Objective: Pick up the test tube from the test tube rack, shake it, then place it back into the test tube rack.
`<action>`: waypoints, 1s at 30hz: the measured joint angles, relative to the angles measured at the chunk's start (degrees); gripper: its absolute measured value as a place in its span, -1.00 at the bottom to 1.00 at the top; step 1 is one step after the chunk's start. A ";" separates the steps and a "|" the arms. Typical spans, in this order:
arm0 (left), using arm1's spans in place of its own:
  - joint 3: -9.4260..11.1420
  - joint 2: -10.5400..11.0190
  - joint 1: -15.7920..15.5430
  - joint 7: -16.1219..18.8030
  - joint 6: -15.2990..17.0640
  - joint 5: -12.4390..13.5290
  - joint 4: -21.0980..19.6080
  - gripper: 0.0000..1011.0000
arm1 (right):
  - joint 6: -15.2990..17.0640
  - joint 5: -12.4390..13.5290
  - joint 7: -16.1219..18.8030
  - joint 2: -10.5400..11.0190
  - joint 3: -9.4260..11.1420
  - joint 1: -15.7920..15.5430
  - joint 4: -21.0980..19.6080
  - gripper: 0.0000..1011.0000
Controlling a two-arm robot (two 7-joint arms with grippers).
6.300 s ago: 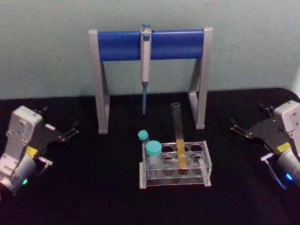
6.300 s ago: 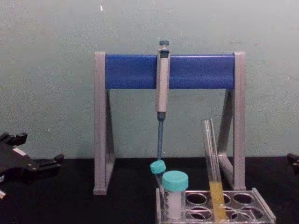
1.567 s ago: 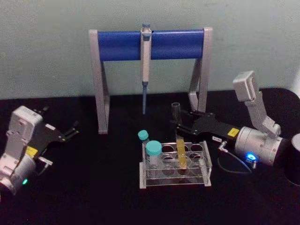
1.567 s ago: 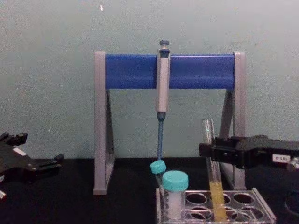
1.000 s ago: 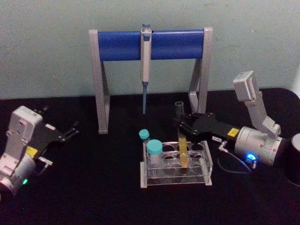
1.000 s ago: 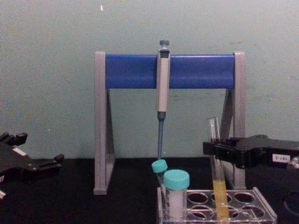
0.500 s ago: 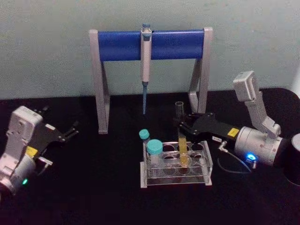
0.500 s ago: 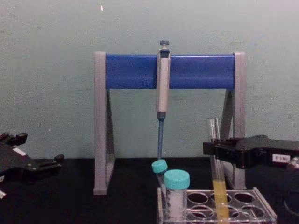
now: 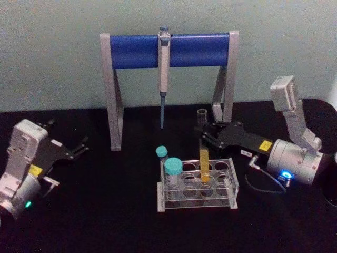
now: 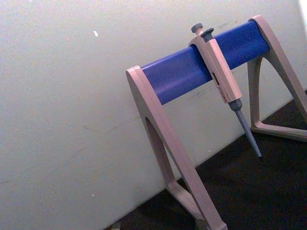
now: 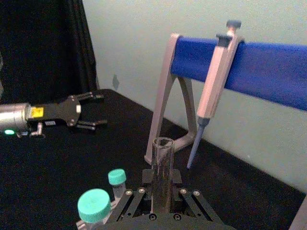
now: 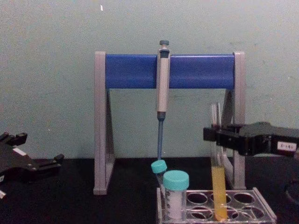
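— Now, item one: test tube (image 12: 218, 186)?
— Upright, long axis vertical, foot inside a hole of the rack (image 9: 196, 203). Right gripper (image 12: 214, 135) clenched on its upper part; lift must go straight up.
— Left gripper (image 9: 80, 146)?
— Parked well apart at far left, fingers spread, holding nothing.

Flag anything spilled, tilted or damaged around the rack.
No spill or damage shows. The smaller teal-capped vial leans in the test tube rack. The right gripper holds the test tube roughly upright; the left gripper sits parked.
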 joint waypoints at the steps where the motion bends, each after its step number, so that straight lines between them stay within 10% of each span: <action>1: 0.00 0.00 0.00 0.00 0.00 0.00 0.00 0.98 | -0.09 0.14 0.00 0.13 0.13 -0.12 -0.35 -0.54; 30: 0.00 0.00 0.00 0.00 0.00 0.00 0.00 0.98 | -9.63 -0.36 -3.80 0.74 6.29 -4.32 -5.66 -0.54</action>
